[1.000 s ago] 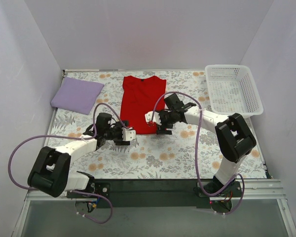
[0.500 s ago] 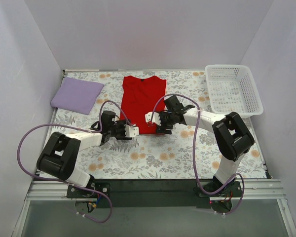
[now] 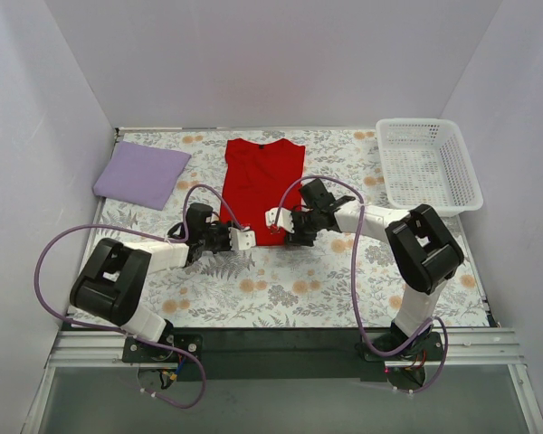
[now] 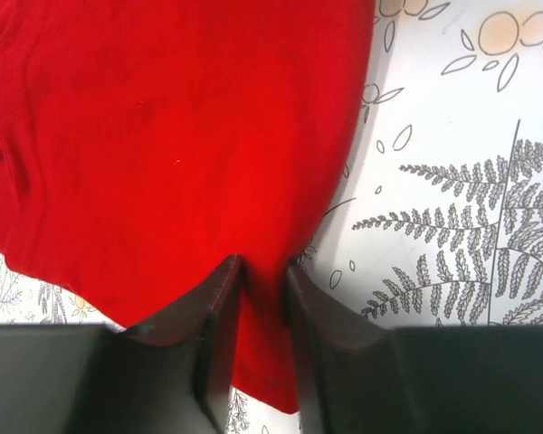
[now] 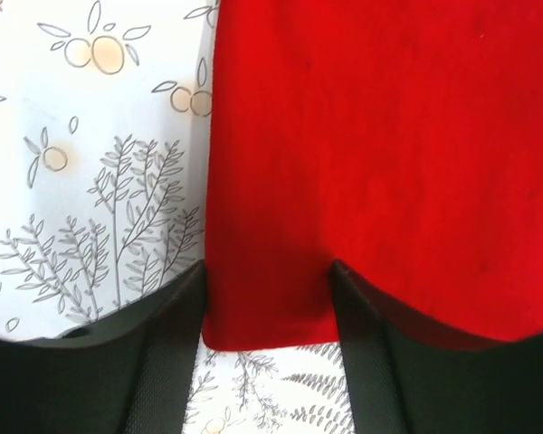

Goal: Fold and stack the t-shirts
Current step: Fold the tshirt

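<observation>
Near the middle of the table, both my arms reach low over the floral-print cloth (image 3: 299, 289), elbows bent and wrists angled inward toward each other at the near hem of the red t-shirt (image 3: 261, 181). My left gripper (image 4: 264, 271) is clenched on the hem's near-left corner, soft red fabric pinched between its dark fingers. My right gripper (image 5: 267, 271) is about half open, its fingers straddling the near-right corner. The shirt lies flat as a long narrow strip, neck at the far end. At far left lies the lavender t-shirt (image 3: 141, 174), folded into a soft square. At far right sits a white plastic lattice basket (image 3: 434, 208).
</observation>
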